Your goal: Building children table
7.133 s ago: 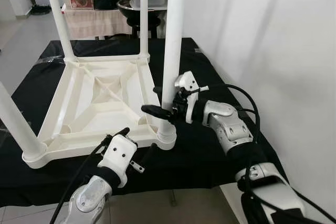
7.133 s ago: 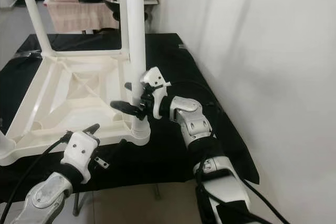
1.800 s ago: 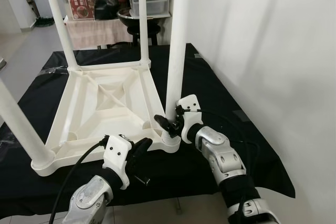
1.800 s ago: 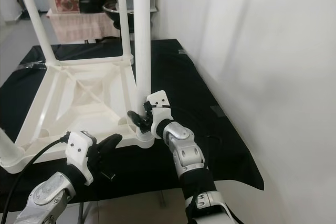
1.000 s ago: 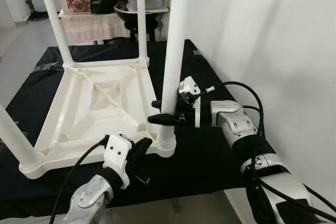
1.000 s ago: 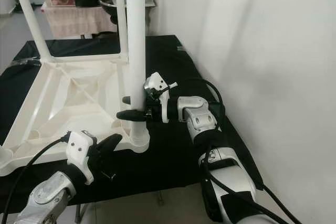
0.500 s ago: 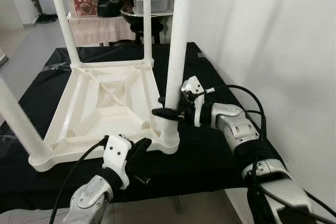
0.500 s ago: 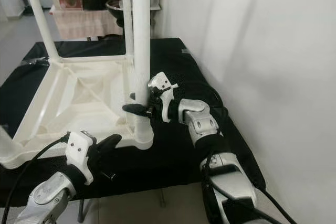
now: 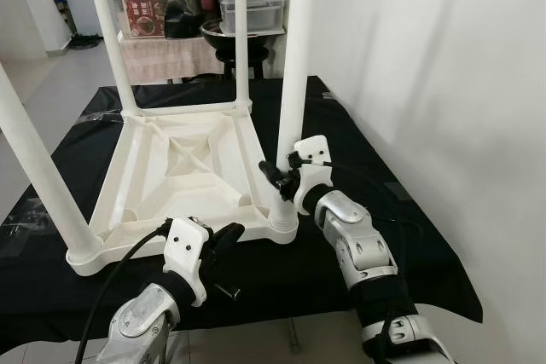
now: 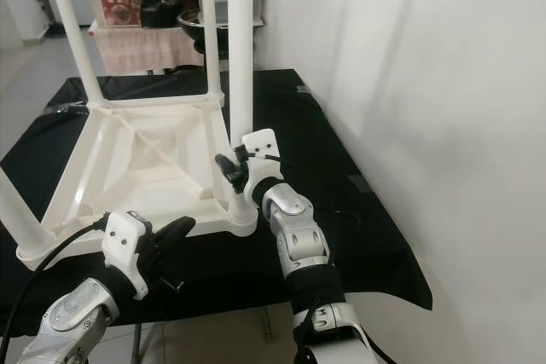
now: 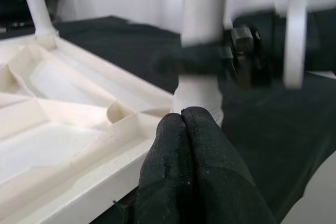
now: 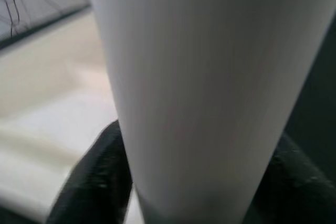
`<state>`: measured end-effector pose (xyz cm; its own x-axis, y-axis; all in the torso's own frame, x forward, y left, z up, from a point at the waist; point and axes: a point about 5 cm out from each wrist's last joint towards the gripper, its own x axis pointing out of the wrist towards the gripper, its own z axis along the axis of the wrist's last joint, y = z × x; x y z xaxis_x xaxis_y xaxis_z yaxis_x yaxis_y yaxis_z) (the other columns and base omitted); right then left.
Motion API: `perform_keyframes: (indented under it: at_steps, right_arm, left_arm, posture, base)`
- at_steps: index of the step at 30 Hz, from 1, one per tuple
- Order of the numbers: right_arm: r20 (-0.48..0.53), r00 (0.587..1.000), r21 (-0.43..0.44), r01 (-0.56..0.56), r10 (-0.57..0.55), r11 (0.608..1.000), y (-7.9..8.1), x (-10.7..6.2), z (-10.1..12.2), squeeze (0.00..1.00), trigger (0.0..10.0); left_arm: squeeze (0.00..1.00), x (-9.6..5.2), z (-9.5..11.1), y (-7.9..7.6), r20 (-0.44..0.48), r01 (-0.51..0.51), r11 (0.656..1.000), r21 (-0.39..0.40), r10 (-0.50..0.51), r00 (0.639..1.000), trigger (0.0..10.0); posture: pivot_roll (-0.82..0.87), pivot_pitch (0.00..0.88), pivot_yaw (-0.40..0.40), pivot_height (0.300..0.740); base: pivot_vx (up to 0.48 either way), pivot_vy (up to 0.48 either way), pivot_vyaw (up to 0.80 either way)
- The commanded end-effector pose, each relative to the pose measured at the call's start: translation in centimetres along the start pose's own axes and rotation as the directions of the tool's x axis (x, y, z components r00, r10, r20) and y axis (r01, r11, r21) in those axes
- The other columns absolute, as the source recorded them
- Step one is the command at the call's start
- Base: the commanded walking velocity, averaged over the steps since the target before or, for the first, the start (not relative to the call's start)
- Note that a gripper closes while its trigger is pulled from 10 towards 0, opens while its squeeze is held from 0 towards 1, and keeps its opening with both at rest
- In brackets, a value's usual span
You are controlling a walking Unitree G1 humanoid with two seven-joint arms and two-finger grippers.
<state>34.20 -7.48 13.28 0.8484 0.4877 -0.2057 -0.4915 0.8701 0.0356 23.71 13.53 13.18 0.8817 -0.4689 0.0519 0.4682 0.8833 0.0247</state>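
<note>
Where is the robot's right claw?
The right gripper clasps the white table leg low down, just above the upturned tabletop's near right corner.

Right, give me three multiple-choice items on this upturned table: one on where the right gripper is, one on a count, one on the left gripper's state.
1. Where is the right gripper?
A. On the near right leg, low down
B. On the far left leg
C. Flat on the black cloth

2. How many legs stand up from the white table?
A. Two
B. Three
C. Four

3. The left gripper is:
A. Wide open
B. Shut, holding nothing
C. Shut on a leg

Answers: 1 A, its fingers straddle that leg just above the socket. 2 C, one leg at each corner. 3 B, the left wrist view shows the fingertips pressed together.
</note>
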Motion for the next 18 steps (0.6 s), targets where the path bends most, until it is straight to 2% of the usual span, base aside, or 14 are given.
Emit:
perform_keyframes:
  at_steps: [1,3,5,6,7,9,10,12,13,14,15,16,17,18]
  right_arm:
    - [0.080,0.989,0.004,-0.127,0.126,0.992,0.6,0.0,1.9,1.00,10.0]
    - [0.080,0.989,0.004,-0.127,0.126,0.992,0.6,0.0,1.9,1.00,10.0]
    - [0.148,0.942,-0.076,-0.293,0.302,0.953,0.0,0.1,3.8,0.97,10.0]
    - [0.148,0.942,-0.076,-0.293,0.302,0.953,0.0,0.1,3.8,0.97,10.0]
    - [0.158,0.924,-0.104,-0.335,0.348,0.936,-0.4,0.1,4.4,0.97,10.0]
    - [0.158,0.924,-0.104,-0.335,0.348,0.936,-0.4,0.1,4.4,0.97,10.0]
    - [0.138,0.900,-0.142,-0.395,0.413,0.908,-0.9,0.2,4.7,0.00,10.0]
    - [0.138,0.900,-0.142,-0.395,0.413,0.908,-0.9,0.2,4.7,0.00,10.0]
    - [0.075,0.872,-0.182,-0.464,0.483,0.867,-1.4,0.2,4.5,0.00,10.0]
    - [0.075,0.872,-0.182,-0.464,0.483,0.867,-1.4,0.2,4.5,0.00,10.0]
    - [0.010,0.846,-0.208,-0.520,0.533,0.828,-2.3,0.2,4.4,0.00,10.0]
    - [0.010,0.846,-0.208,-0.520,0.533,0.828,-2.3,0.2,4.4,0.00,10.0]
    - [-0.034,0.821,-0.218,-0.562,0.570,0.797,-3.0,0.1,4.7,0.00,10.0]
    - [-0.034,0.821,-0.218,-0.562,0.570,0.797,-3.0,0.1,4.7,0.00,10.0]
  left_arm:
    - [0.00,-0.1,-0.2,0.0,-0.015,-0.002,1.000,0.000,0.002,1.000,10.0]
    - [0.00,-0.1,-0.2,0.0,-0.015,-0.002,1.000,0.000,0.002,1.000,10.0]
    - [0.00,0.0,-0.3,-0.1,-0.016,0.005,1.000,-0.004,-0.005,1.000,10.0]
    - [0.00,0.0,-0.3,-0.1,-0.016,0.005,1.000,-0.004,-0.005,1.000,10.0]
    - [0.00,0.0,-0.3,-0.2,-0.016,0.006,1.000,-0.005,-0.006,1.000,10.0]
    - [0.00,0.0,-0.3,-0.2,-0.016,0.006,1.000,-0.005,-0.006,1.000,10.0]
    - [0.00,0.1,-0.3,-0.2,-0.015,0.007,1.000,-0.006,-0.007,1.000,10.0]
    - [0.00,0.1,-0.3,-0.2,-0.015,0.007,1.000,-0.006,-0.007,1.000,10.0]
    - [0.00,0.1,-0.3,-0.2,-0.014,0.006,1.000,-0.007,-0.006,1.000,10.0]
    - [0.00,0.1,-0.3,-0.2,-0.014,0.006,1.000,-0.007,-0.006,1.000,10.0]
    - [0.00,0.2,-0.3,-0.3,-0.014,0.006,1.000,-0.008,-0.006,1.000,10.0]
    - [0.00,0.2,-0.3,-0.3,-0.014,0.006,1.000,-0.008,-0.006,1.000,10.0]
    - [0.00,0.3,-0.4,-0.4,-0.014,0.006,1.000,-0.010,-0.006,1.000,10.0]
    - [0.00,0.3,-0.4,-0.4,-0.014,0.006,1.000,-0.010,-0.006,1.000,10.0]
  posture:
    - [0.04,0.000,-0.041,0.740]
    - [0.04,0.000,-0.041,0.740]
    - [0.05,0.000,-0.046,0.740]
    - [0.05,0.000,-0.046,0.740]
    - [0.05,0.000,-0.046,0.740]
    - [0.05,0.000,-0.046,0.740]
    - [0.05,0.000,-0.050,0.740]
    - [0.05,0.000,-0.050,0.740]
    - [0.06,0.000,-0.053,0.740]
    - [0.06,0.000,-0.053,0.740]
    - [0.06,0.000,-0.061,0.740]
    - [0.06,0.000,-0.061,0.740]
    - [0.06,0.000,-0.063,0.740]
    - [0.06,0.000,-0.063,0.740]
  base:
    - [0.000,0.000,0.00]
    - [0.000,0.000,0.00]
    - [0.000,0.000,0.00]
    - [0.000,0.000,0.00]
    - [0.000,0.000,0.00]
    - [0.000,0.000,0.00]
    - [0.000,0.000,0.00]
    - [0.000,0.000,0.00]
    - [0.000,0.000,0.00]
    - [0.000,0.000,0.00]
    - [0.000,0.000,0.00]
    - [0.000,0.000,0.00]
    - [0.000,0.000,0.00]
    - [0.000,0.000,0.00]
